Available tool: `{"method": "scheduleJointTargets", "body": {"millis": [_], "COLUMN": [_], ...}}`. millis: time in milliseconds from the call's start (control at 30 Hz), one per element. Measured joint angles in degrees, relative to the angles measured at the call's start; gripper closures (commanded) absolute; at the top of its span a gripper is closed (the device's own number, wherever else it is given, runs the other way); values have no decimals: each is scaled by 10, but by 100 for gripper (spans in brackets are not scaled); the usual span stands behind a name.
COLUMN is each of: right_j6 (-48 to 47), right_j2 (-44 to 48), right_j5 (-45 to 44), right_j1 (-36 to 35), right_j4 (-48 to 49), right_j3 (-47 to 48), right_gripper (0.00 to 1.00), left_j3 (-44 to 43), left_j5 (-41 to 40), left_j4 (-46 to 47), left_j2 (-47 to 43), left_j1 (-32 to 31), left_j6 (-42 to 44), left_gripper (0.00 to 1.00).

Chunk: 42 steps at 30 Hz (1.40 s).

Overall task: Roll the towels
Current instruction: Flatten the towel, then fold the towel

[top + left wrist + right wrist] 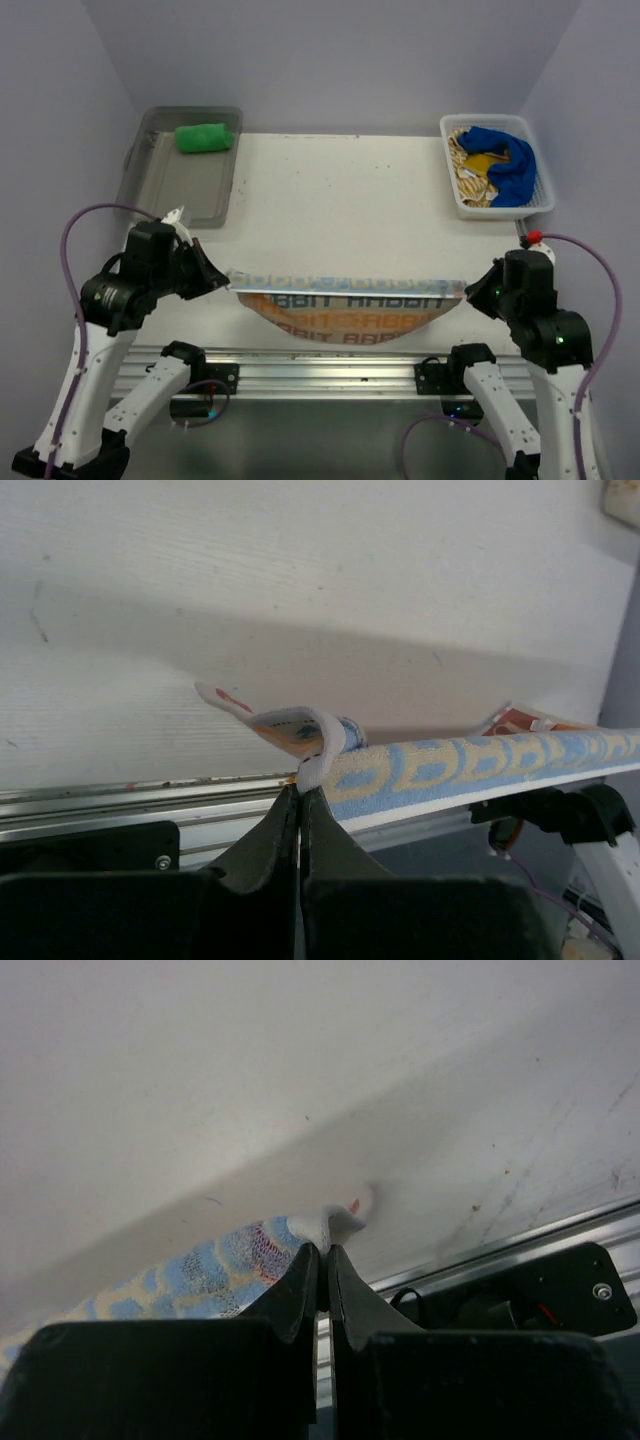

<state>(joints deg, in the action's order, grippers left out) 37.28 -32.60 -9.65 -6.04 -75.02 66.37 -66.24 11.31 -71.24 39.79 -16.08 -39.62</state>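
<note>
Now left gripper (225, 279), right gripper (468, 290) pinch one printed towel (350, 316); one green towel (205, 137) aside.

left arm (130, 290) and right arm (540, 305) are showing white shells and black joints, each trailing a purple cable (72, 235). a red cap (533, 237) is topping the right one. black fingers (262, 848) are tapering thin, a silver screw (162, 861) sitting behind them.

table (340, 200) white | grey bin (185, 190) far left | white basket (500, 212) far right | metal rail (330, 357) near edge
</note>
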Motion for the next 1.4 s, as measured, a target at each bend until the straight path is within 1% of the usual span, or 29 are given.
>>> {"method": "scheduleJointTargets", "body": {"millis": [67,133,167,233,333,500,600,700,800,1067,1300,1400], "right_j6": [0,0,-2,-6,-20,-39,-45,-50,-58,-84,-85,-84], "right_j2": [-14,-47,-77,-139,-253,-415,-482,-517,-535,-591,-596,-568], "right_j5": [11,20,20,18,14,2,-2,-5,-12,-11,2,4], "right_j1": [0,0,0,0,0,1,1,1,1,1,1,1], "right_j4": [20,57,90,144,248,356,400,422,437,449,459,457], "right_j3": [-71,-121,-141,-154,-151,-106,-78,-56,-39,45,35,13], "right_gripper": [100,100,100,100,100,100,100,100,100,100,100,100], "left_j3": [21,37,38,39,36,5,-19,-26,-27,-50,-59,-51], "left_j5": [-29,-56,-66,-89,-122,-139,-139,-138,-130,-99,-82,-79], "left_j4": [19,53,68,115,185,272,312,335,344,353,359,358], "left_j2": [43,97,118,180,264,401,478,526,548,552,554,546], "left_j1": [0,-1,-1,-1,0,3,5,7,11,53,66,70], "left_j6": [5,13,15,19,28,39,44,50,62,88,99,106], "left_gripper": [100,100,100,100,100,100,100,100,100,100,100,100]}}
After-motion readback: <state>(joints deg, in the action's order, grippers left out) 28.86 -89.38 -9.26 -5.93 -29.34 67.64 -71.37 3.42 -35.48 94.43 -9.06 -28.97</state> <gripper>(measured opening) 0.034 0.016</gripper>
